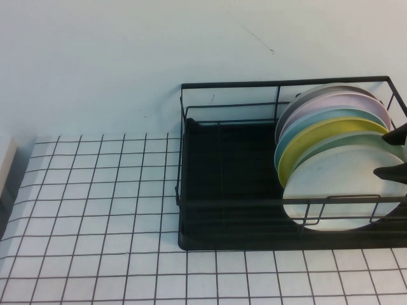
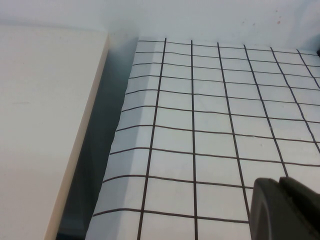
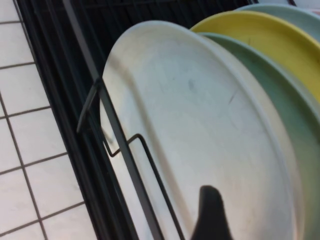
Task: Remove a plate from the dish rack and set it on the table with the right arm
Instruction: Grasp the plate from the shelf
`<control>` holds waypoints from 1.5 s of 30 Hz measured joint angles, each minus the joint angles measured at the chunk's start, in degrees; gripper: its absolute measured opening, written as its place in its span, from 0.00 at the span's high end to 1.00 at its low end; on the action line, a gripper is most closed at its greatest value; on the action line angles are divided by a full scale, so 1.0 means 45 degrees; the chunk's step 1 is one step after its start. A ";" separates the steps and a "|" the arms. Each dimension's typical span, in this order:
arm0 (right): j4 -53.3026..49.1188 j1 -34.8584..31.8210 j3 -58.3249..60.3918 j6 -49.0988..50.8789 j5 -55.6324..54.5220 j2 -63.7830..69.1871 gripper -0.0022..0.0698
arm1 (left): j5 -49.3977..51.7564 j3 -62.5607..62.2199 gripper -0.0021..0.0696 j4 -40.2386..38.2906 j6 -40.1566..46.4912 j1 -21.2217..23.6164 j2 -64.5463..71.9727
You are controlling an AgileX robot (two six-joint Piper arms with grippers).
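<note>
Progress is slight: my right gripper (image 1: 395,154) straddles the plate's (image 1: 340,190) right rim with open jaws, nothing lifted from the dish rack (image 1: 222,184), while my left gripper (image 2: 285,210), jaws shut, hovers over the table (image 1: 95,210).

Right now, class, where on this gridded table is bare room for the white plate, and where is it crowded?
Bare: the white gridded table left of the black wire dish rack. Crowded: the rack's right end, where the glossy white plate stands by the right gripper. The left gripper hangs over bare grid.
</note>
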 joint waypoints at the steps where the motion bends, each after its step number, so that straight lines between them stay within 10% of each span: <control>1: 0.0000 0.0000 0.0000 -0.0091 0.0000 0.0000 0.34 | 0.0000 0.0000 0.98 0.0000 0.0000 0.0000 0.0000; 17: 0.1433 0.0000 -0.0027 -0.1472 -0.0530 0.0950 0.35 | 0.0000 0.0000 0.98 0.0000 0.0000 0.0000 0.0000; 28: 0.3328 0.0000 -0.0027 -0.2694 -0.1085 0.1258 0.87 | 0.0000 0.0000 0.98 0.0000 0.0000 0.0000 0.0000; 45: 0.3501 0.0000 -0.0060 -0.2796 -0.0942 0.1545 0.87 | 0.0000 0.0000 0.98 0.0000 0.0000 0.0000 0.0000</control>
